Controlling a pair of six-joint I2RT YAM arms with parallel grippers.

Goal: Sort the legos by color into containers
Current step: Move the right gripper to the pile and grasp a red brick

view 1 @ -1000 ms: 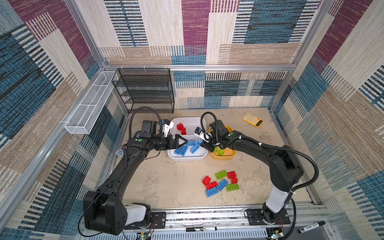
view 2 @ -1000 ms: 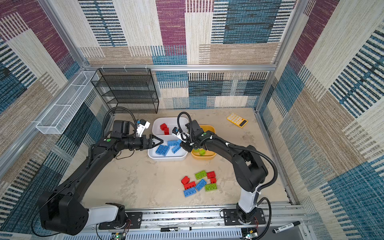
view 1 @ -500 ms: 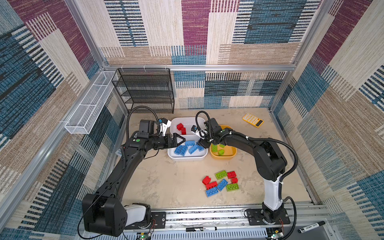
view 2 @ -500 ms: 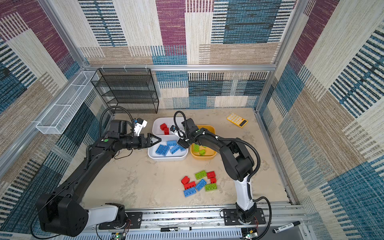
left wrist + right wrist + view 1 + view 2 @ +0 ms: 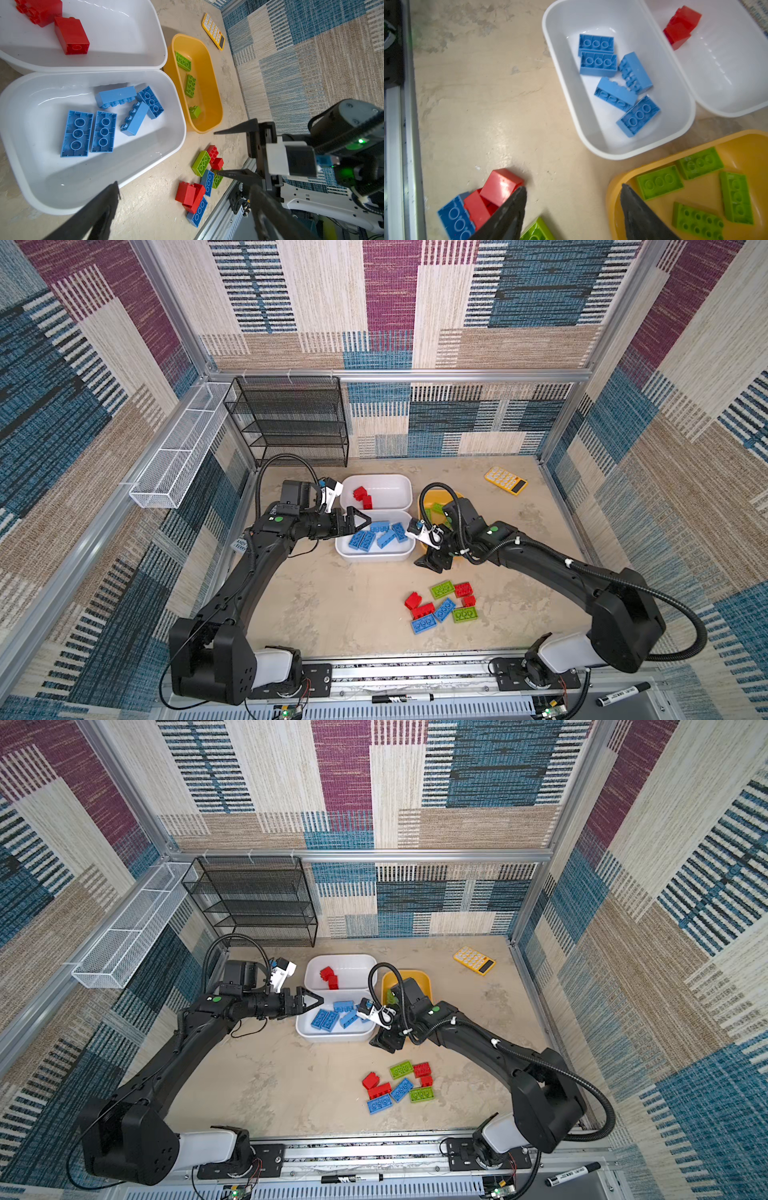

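Left gripper (image 5: 362, 519) hovered over near white plastic tub (image 5: 374, 558), fingers spread wide, empty; judged parked there, clear of other arm's reach.

Right gripper (image 5: 574, 188) hung low between yellow-orange plastic tub (image 5: 212, 83) and loose pile of red, blue and lime-green studded bricks (image 5: 442, 605) on beige tabletop (image 5: 332, 614). Fingers apart, nothing between; likely placed for next pick.

Blue bricks (image 5: 104, 124) lay in near tub, red bricks (image 5: 70, 35) in far white plastic tub (image 5: 390, 480), green bricks (image 5: 659, 182) in yellow one: one colour each.
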